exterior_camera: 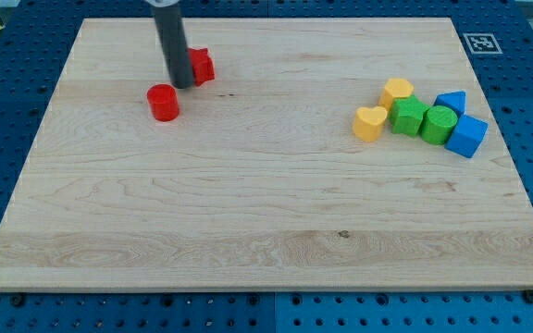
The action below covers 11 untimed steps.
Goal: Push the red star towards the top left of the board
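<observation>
The red star [202, 66] lies on the wooden board [266, 222] in its upper left part, partly hidden behind my rod. My tip [182, 85] rests against the star's left side, at its lower left edge. A red cylinder [164, 102] stands just below and to the left of my tip, a small gap away from it.
A cluster sits at the view's right: a yellow heart [370, 123], a yellow block [397, 92], a green block [408, 117], a green cylinder [439, 123], a blue block [452, 102] and a blue cube [467, 136]. A marker tag [480, 43] is at the board's top right corner.
</observation>
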{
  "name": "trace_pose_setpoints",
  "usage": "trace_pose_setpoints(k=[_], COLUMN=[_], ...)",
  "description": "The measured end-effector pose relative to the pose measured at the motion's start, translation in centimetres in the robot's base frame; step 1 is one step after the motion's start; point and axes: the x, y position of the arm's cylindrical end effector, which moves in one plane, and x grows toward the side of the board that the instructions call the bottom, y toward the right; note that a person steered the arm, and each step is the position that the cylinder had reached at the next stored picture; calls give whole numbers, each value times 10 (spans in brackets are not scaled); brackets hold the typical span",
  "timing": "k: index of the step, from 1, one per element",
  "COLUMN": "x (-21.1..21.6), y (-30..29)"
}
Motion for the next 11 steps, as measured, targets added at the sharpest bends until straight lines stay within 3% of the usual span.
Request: trace_pose_setpoints(k=[1,2,5,7,9,11], x=[11,-2,-44,-34,-32,-73], y=[53,65,10,-4,-54,-73])
